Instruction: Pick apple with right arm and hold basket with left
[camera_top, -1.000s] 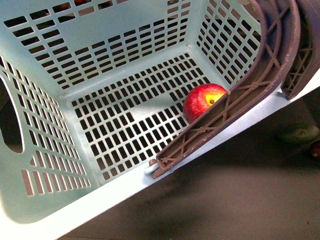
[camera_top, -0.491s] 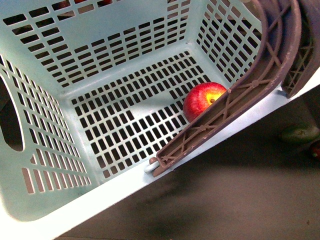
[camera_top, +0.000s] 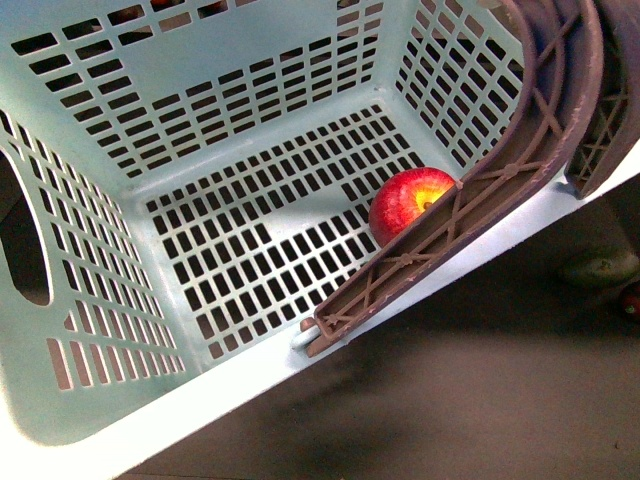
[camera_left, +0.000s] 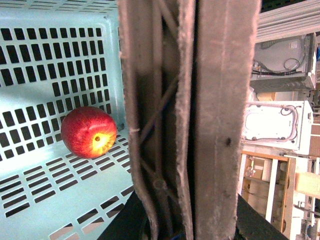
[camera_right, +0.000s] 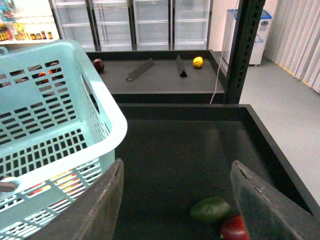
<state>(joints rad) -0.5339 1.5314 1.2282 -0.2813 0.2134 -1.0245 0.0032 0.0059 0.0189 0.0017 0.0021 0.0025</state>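
Note:
The pale turquoise basket (camera_top: 250, 110) fills the front view, tilted, with its brownish-mauve latticed handle (camera_top: 470, 200) along its near right rim. The red apple with a yellow patch (camera_top: 408, 200) lies on the slotted floor, against the near wall behind the handle. It also shows in the left wrist view (camera_left: 89, 131). My left gripper (camera_left: 187, 220) is shut on the basket handle (camera_left: 190, 100). My right gripper (camera_right: 175, 200) is open and empty, outside the basket (camera_right: 60, 115), above the dark tray floor.
A dark green oval fruit (camera_right: 210, 209) and a smaller dark red fruit (camera_right: 235, 229) lie on the dark tray below my right gripper; the green one shows at the right edge of the front view (camera_top: 600, 266). A black post (camera_right: 242, 50) stands behind the tray.
The basket has shifted very slightly; the apple sits a touch further right in the front view. Nothing was taken hold of or let go.

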